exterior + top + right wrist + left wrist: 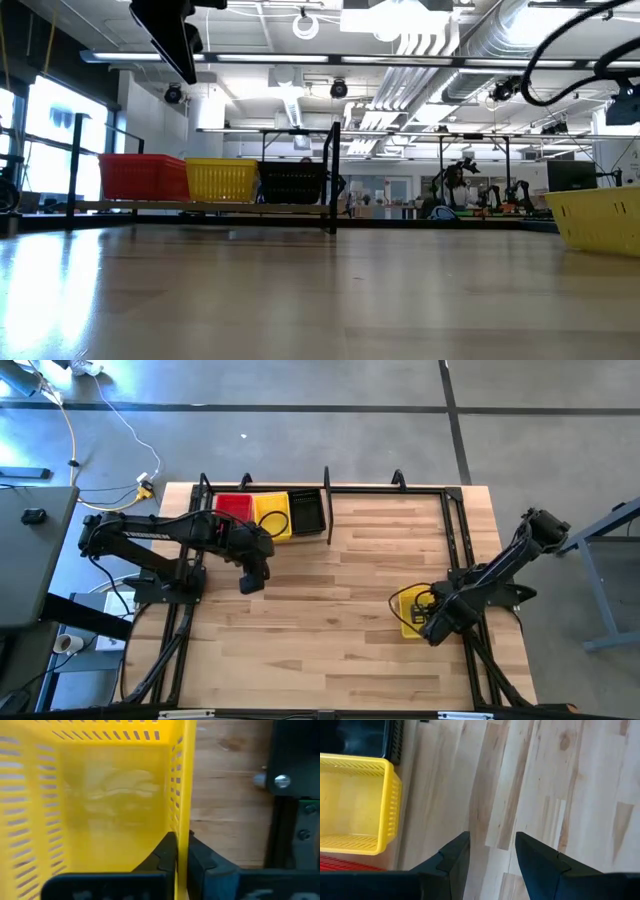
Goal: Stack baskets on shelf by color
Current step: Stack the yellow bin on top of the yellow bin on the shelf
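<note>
Two pincers, right pincer [182, 851] clenched on yellow basket [100, 800] wall, left pincer [491, 851] released, apparently empty.

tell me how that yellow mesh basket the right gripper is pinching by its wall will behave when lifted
The yellow slotted plastic basket is probably light: thin walls, empty. Pinched by the right gripper on one wall only, it will likely tilt. That thin wall may flex slightly.

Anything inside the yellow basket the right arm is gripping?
The yellow basket looks empty; only one finger of the right end effector reaches inside its wall. The near corner is cut off.
</note>
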